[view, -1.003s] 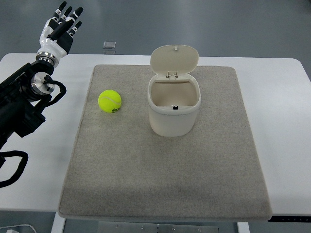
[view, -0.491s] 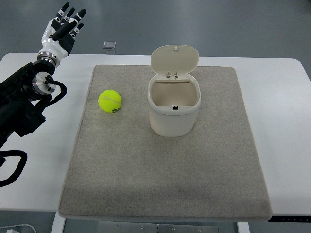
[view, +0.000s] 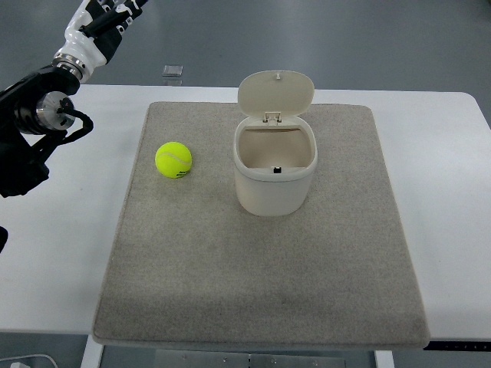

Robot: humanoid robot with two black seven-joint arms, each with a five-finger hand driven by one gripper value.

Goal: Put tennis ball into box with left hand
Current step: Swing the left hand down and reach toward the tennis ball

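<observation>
A yellow-green tennis ball (view: 173, 160) lies on the left part of a grey mat (view: 253, 276). To its right stands a cream box (view: 274, 192), its hinged lid (view: 275, 93) tipped up and back, the inside bare. My left hand (view: 107, 15) is at the top left corner, well above and left of the ball, over the floor beyond the table. Its fingers stretch out straight and hold nothing; their tips are cut off by the top edge. The black left arm (view: 31, 130) runs along the left edge.
The mat lies on a white table (view: 453, 192). A small clear square object (view: 173, 70) sits at the table's far edge, above the ball.
My left arm has lifted and swung up toward the far left, carrying the hand partly out of the top of the picture. Ball and box have not moved.
</observation>
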